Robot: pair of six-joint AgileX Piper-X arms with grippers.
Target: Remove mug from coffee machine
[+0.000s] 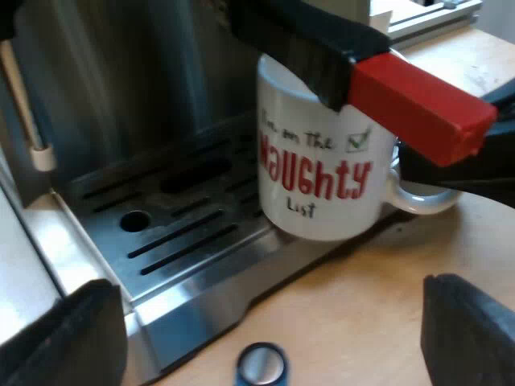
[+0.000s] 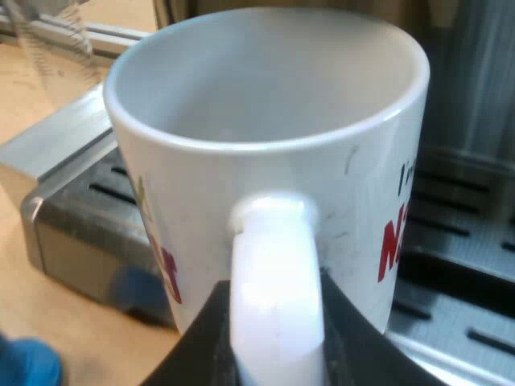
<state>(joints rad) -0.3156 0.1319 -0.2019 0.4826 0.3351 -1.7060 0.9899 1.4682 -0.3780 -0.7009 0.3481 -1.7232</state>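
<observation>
A white mug (image 1: pixel 322 177) (image 2: pixel 265 121) with red "Naughty List" lettering stands at the outer edge of the espresso machine's metal drip tray (image 1: pixel 177 233) (image 2: pixel 467 265). It is empty inside. My right gripper (image 2: pixel 273 346) is shut on the mug's handle (image 2: pixel 273 265), one black finger (image 2: pixel 197 342) on each side; from the left wrist view it (image 1: pixel 451 173) shows as dark fingers at the handle. The holder's dark handle with its red end (image 1: pixel 422 104) juts out just above the mug's rim. My left gripper (image 1: pixel 269 338) hovers open over the wooden table before the tray, holding nothing.
A blue tamper (image 1: pixel 261 366) (image 2: pixel 28 362) stands on the wooden table close to the tray's front. A measuring glass (image 2: pixel 56 40) stands beyond the tray's corner. The machine's thin steam wand (image 1: pixel 24 104) hangs over the tray's far end.
</observation>
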